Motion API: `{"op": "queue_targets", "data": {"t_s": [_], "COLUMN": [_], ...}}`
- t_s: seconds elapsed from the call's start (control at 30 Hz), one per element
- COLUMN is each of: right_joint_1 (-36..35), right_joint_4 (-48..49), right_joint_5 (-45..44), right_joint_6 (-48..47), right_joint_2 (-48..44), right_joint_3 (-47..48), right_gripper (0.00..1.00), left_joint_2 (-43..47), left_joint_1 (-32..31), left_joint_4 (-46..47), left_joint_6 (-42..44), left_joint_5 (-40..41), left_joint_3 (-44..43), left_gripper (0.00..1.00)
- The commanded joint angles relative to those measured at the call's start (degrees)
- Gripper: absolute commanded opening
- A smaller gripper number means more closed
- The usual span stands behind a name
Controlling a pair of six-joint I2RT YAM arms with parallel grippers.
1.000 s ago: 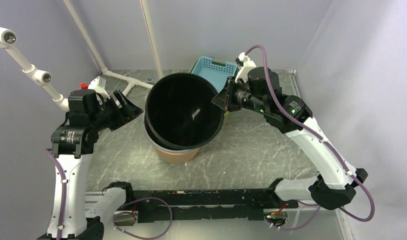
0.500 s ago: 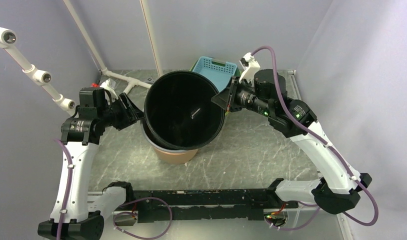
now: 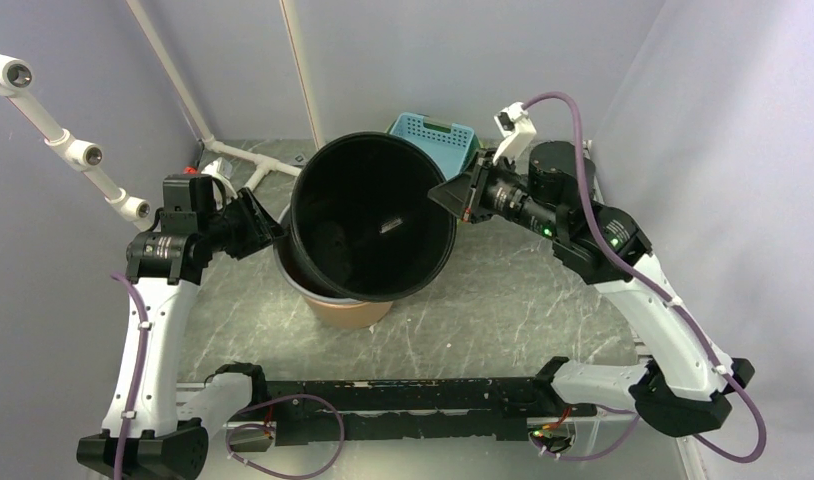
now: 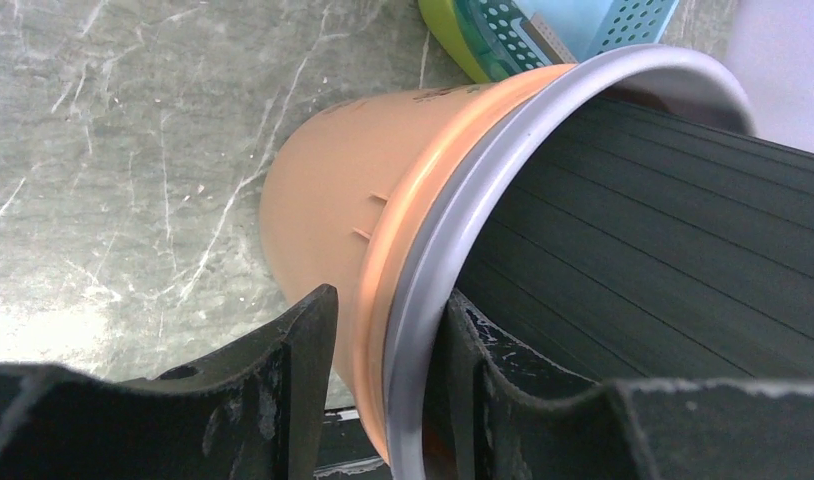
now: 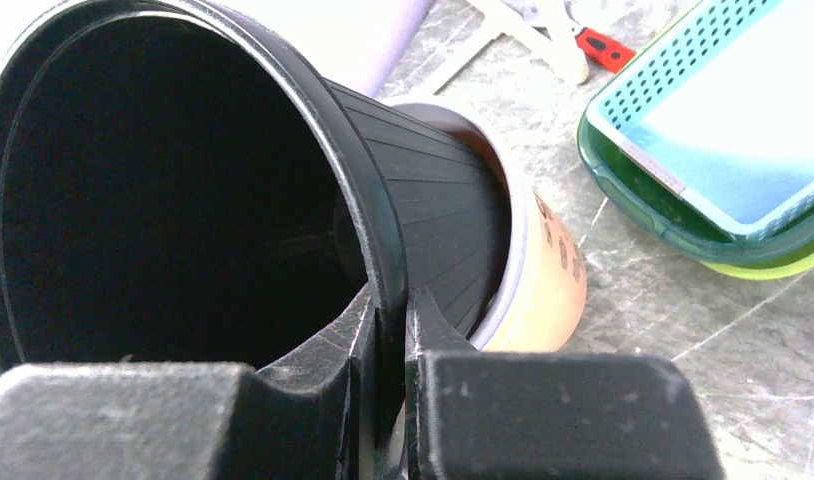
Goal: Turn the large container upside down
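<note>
Two grips share this job. If my left gripper (image 4: 393, 325) fails to pin the orange pot (image 4: 323, 200), that pot could ride up with the large black container (image 3: 373, 220) nested in it at mid-table and tip toward the blue basket (image 3: 428, 135) behind. My left jaws stand half apart astride the pot's grey rim (image 4: 463, 200); whether they pinch it I cannot tell. My right gripper (image 5: 388, 310) is clamped tight on the black container's lip, holding it tilted.

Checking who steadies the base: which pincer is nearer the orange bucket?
Left. The left pincer straddles the orange bucket at its rim; the right pincer clamps the black container by its rim.
</note>
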State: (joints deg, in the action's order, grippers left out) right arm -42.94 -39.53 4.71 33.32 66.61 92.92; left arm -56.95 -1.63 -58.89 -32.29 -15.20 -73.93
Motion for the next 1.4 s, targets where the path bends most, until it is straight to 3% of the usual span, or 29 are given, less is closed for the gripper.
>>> {"op": "queue_targets", "data": {"t_s": [0.0,0.37,0.57,1.0,1.37], "right_joint_1": [-0.05,-0.04,-0.04,-0.04,-0.15], "right_joint_4": [9.81,5.07,-2.32,-8.86,-19.05], "right_joint_5": [-0.46,-7.07,-13.33,-17.26,-17.51], "right_joint_6": [1.68,1.01,-0.65,-2.18,-5.66], "right_joint_2": [-5.55,-12.82,-14.60,-17.80,-17.72], "right_joint_3": [3.35,3.48,5.78,10.59,15.15], "right_gripper": [0.00,0.00,0.00,0.00,0.00], "left_joint_2": [-0.81,-1.96,-2.47,-3.55,-4.24], "left_joint_1": [-0.04,-0.04,-0.04,-0.04,-0.04], "left_joint_4": [-1.73,-1.99,-0.80,-0.56,-0.25], "left_joint_6": [1.27,0.92,0.92,2.20,2.85], "left_joint_5": [2.98,5.26,3.61,2.76,2.09], "left_joint_3": [-0.63,-1.00,-0.43,0.17,-1.59], "left_gripper": [0.47,0.47,0.45,0.32,0.08]}}
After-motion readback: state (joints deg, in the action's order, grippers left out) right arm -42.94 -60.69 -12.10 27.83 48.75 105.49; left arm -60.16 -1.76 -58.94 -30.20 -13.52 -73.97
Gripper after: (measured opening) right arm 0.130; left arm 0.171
